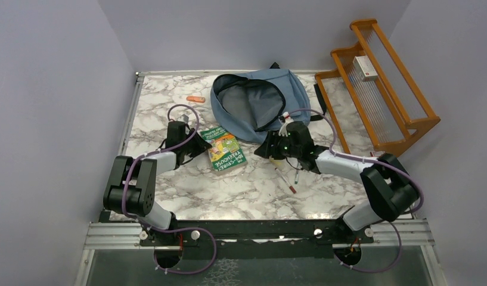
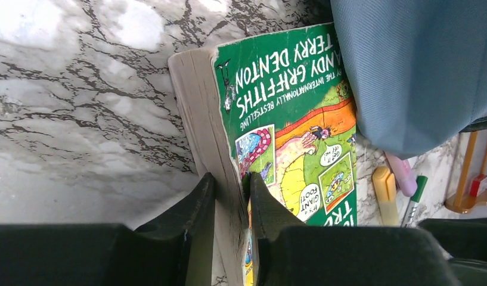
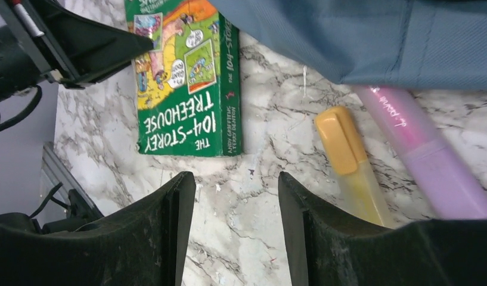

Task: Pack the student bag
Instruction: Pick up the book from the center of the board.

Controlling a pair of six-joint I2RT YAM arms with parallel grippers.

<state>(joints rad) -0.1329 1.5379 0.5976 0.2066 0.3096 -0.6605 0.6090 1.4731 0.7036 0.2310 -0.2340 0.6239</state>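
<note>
Left gripper (image 2: 229, 193) is clamping the book (image 2: 288, 113) by its page edge.
The bag (image 1: 258, 104) is lying unzipped at 12 o'clock on the table (image 1: 229, 190), with its hem covering a corner of the book, which is sitting at the bag's 7 o'clock. The right gripper (image 3: 238, 196) is hovering at the bag's 5 o'clock, jaws apart over bare marble, with a yellow highlighter (image 3: 342, 143) and a pink highlighter (image 3: 419, 149) lying just beside it.
</note>
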